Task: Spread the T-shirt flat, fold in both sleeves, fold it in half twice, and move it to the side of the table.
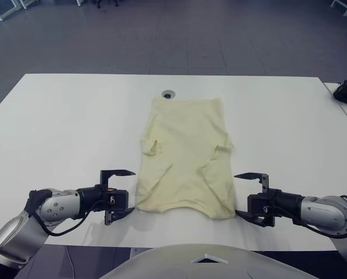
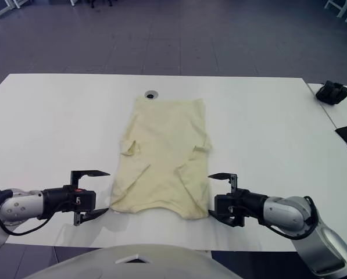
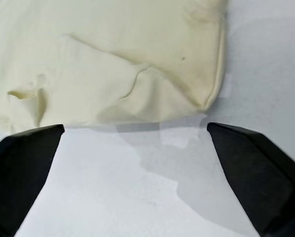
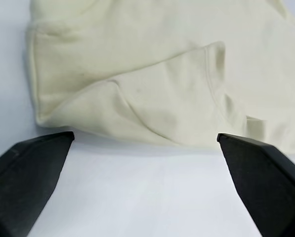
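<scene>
T-shirt (image 1: 185, 157), pale yellow, is lying lengthwise at the middle of the white worktop (image 1: 63, 128). It is forming a narrow upright rectangle, with both sleeves (image 1: 151, 146) turned in over the body. The fabric is showing creases along the folded edges and is bulging a little at the near right corner. Whether the near edge is the hem or the neckline cannot be told.

Left end effector (image 1: 129, 193) is hovering just beside the near left corner of the garment. Its jaws are standing wide apart, one above the other, and are gripping nothing. In the left wrist view its dark fingers (image 3: 23, 173) are framing bare worktop, with the garment corner lying just beyond their tips.

Right end effector (image 1: 238, 195) is sitting just beside the near right corner, likewise spread wide and holding nothing. Its fingers (image 4: 28, 173) are framing a folded sleeve edge from a short way off and are not touching the cloth.

A round opening (image 1: 169, 93) in the worktop is sitting just beyond the garment's far edge. A dark object (image 1: 346, 92) is resting at the far right, partly cut off and too small to identify.
</scene>
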Action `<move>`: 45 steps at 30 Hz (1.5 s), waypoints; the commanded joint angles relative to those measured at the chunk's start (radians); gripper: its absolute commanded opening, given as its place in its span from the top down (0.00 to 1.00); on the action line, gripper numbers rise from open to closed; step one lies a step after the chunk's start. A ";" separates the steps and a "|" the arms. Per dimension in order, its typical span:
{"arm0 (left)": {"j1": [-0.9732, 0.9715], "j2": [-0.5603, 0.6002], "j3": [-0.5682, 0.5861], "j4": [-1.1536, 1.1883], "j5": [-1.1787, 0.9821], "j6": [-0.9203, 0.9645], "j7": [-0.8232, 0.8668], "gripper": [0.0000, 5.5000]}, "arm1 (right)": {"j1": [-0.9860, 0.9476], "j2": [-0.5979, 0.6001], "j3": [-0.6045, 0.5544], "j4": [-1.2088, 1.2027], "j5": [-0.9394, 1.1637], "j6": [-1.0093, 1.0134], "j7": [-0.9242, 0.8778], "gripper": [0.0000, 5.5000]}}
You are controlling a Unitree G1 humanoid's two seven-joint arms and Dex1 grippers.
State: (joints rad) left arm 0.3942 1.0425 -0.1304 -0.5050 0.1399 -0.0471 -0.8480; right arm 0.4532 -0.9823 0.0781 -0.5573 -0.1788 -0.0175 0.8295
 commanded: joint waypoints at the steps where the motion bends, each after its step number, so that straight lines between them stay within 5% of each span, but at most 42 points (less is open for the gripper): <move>1: 0.034 -0.033 -0.131 0.066 0.117 0.029 -0.021 0.18 | -0.005 0.010 0.048 0.015 -0.027 0.024 0.025 0.14; 26: -0.013 -0.058 -0.209 0.094 0.162 0.039 -0.021 1.00 | -0.003 -0.001 0.072 -0.044 -0.017 0.021 0.074 0.86; 31: -0.020 -0.059 -0.210 0.096 0.150 0.044 -0.029 1.00 | -0.015 -0.008 0.060 -0.055 -0.008 0.019 0.090 0.99; 45: -0.177 -0.067 -0.116 -0.076 -0.184 0.268 -0.214 1.00 | -0.278 -0.054 -0.015 -0.029 0.191 0.160 0.253 0.99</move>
State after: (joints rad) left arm 0.2447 0.9695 -0.2624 -0.5368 0.0152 0.1697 -1.0259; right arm 0.1673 -1.0163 0.0613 -0.5438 -0.0342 0.1035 1.0441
